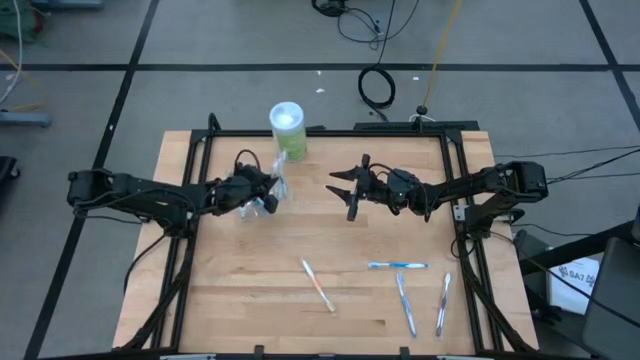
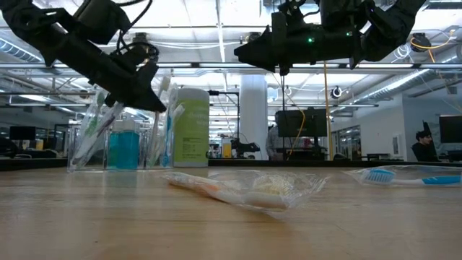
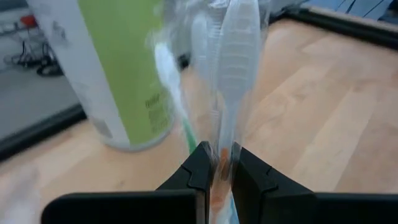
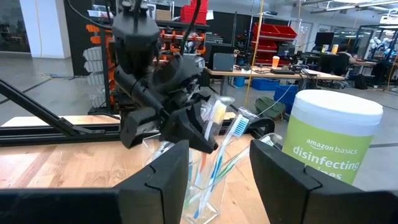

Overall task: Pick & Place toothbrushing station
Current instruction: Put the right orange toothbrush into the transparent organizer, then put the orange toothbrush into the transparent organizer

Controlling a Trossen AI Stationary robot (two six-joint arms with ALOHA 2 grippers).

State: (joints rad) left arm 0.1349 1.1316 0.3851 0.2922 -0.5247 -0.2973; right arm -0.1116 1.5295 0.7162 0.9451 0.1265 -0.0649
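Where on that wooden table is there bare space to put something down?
Free: the near left corner, left of the orange-tipped wrapped toothbrush, and the middle strip before the arms. Crowded: the clear plastic cup beside the green white-lidded container, and three blue toothbrushes near right.

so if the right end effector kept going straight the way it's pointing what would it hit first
Probably the left end effector and the wrapped toothbrush it pinches over the clear cup. These sit dead ahead between the right end effector's open fingers, though depth is hard to judge.
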